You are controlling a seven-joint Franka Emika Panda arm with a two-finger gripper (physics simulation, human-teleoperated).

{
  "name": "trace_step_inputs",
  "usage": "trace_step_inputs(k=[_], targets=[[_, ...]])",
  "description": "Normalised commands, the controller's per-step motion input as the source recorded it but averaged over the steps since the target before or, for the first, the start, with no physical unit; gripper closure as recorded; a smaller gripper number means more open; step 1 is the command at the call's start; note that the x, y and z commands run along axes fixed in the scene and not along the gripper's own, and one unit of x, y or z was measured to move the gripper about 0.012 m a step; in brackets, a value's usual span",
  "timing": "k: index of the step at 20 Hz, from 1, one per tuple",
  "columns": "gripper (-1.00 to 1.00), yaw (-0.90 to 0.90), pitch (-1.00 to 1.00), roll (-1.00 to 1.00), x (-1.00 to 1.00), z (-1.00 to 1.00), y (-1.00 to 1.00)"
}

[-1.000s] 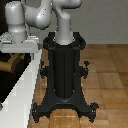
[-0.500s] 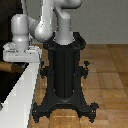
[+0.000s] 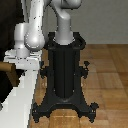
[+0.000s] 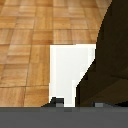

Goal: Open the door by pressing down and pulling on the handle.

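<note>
The door (image 3: 6, 30) is a dark panel at the exterior view's left, with a pale white frame edge (image 3: 20, 100) running down toward the floor. The tan handle (image 3: 5, 66) sticks out of the panel. My gripper (image 3: 16, 61) hangs just above and beside the handle, close to touching it; contact cannot be made out. In the wrist view the white frame edge (image 4: 70, 70) and dark door panel (image 4: 110, 65) fill the middle, and my gripper (image 4: 79, 104) shows two grey fingertips (image 4: 57, 102) apart with nothing between them. The handle is not seen there.
The black robot pedestal (image 3: 64, 70) with its splayed feet stands on the wooden floor (image 3: 110, 75), right beside the door's frame edge. The white arm (image 3: 35, 30) reaches over from the pedestal toward the door.
The wrist and gripper have moved down and slightly toward the pedestal, ending just over the handle. The door shows no clear movement.
</note>
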Motion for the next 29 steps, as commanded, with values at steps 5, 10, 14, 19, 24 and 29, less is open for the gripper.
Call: trace_step_inputs(k=[5,10,14,19,24,29], targets=[[1.0,0.0,0.0,0.0,0.0,-0.2,0.2],[1.0,0.0,0.0,0.0,0.0,0.0,0.8],[1.0,0.0,0.0,0.0,0.0,0.0,1.0],[1.0,0.0,0.0,0.0,0.0,0.0,1.0],[1.0,0.0,0.0,0.0,0.0,0.0,0.4],[1.0,0.0,0.0,0.0,0.0,0.0,0.0]])
